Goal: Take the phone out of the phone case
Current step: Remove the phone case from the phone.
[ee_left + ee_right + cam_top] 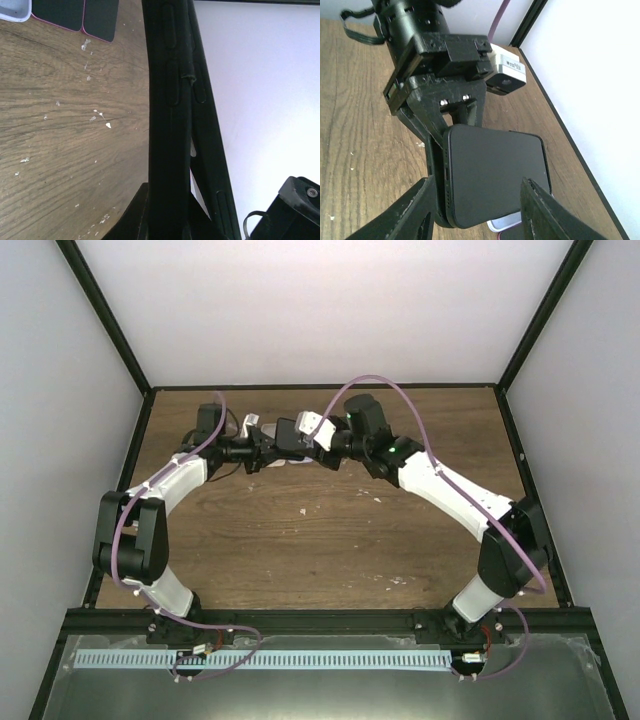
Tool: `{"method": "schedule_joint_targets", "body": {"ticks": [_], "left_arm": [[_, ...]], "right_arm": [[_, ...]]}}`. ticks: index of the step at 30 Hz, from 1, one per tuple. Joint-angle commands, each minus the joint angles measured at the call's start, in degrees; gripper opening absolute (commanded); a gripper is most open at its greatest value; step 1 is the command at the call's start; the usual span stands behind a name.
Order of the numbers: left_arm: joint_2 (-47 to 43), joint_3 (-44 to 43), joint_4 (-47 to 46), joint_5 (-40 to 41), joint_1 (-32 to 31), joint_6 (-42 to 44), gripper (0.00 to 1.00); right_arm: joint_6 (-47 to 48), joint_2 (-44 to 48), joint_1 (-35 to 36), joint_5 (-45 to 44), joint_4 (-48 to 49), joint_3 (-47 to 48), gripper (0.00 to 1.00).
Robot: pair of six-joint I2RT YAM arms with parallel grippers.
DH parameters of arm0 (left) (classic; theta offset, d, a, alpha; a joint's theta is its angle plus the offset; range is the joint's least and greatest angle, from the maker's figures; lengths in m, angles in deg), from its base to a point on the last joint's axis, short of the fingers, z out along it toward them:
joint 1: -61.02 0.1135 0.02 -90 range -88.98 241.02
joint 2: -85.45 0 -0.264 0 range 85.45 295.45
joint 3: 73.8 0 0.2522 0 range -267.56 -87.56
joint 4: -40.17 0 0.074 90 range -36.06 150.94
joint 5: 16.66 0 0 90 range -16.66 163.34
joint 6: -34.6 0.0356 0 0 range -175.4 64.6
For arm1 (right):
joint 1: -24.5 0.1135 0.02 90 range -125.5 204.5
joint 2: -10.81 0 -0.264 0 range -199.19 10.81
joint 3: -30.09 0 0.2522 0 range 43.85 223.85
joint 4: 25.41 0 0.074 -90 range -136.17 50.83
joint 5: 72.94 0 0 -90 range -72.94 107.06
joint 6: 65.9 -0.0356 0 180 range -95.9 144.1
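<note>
The right fingers (415,215) stand wide, one on each side of the phone (495,175). Neither pad clearly touches it. That spread suits a gripper lined up to close on the bare slab once it sits square between them. The right gripper (477,182) comes in from the right side, so a pull would probably draw the phone out to the right.

The left gripper (451,125) faces it and is clamped on the far end of the black bundle, holding it off the table (360,125). It seems to pinch the case (433,170); whether it also traps the phone, the views do not show. The likely reason for this hold is to anchor the case while the other arm works.

The phone lies screen up and is partly out. In the right wrist view, its left edge stands clear of the case wall. In the left wrist view, daylight shows between two black edges that part toward the bottom. The far end looks seated yet, so the job is judged about midway.

Below the bundle, a pink-edged slab (502,224) lies on the table. It is no part of this grip. Both arms meet at the far centre of the table, with bare wood on either side.
</note>
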Motion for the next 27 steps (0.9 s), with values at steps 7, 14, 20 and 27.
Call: {"method": "schedule_joint_targets", "body": {"ticks": [7, 14, 20, 27], "left_arm": [[1.4, -2.7, -1.9, -0.6, 0.4, -3.8, 0.0], [2.1, -3.2, -2.6, -0.8, 0.4, -4.5, 0.0], [2.2, -3.3, -2.6, -0.9, 0.4, -4.4, 0.0], [2.1, -3.4, -2.7, -1.0, 0.4, -4.2, 0.0]], "right_arm": [[3.0, -2.8, 1.0, -3.6, 2.3, -0.2, 0.43], [3.7, -4.2, 1.2, -4.4, 1.8, -0.5, 0.41], [3.7, -4.5, 1.3, -3.8, 1.9, -0.7, 0.41], [3.5, -6.5, 1.4, -10.6, 3.6, 0.4, 0.32]]}}
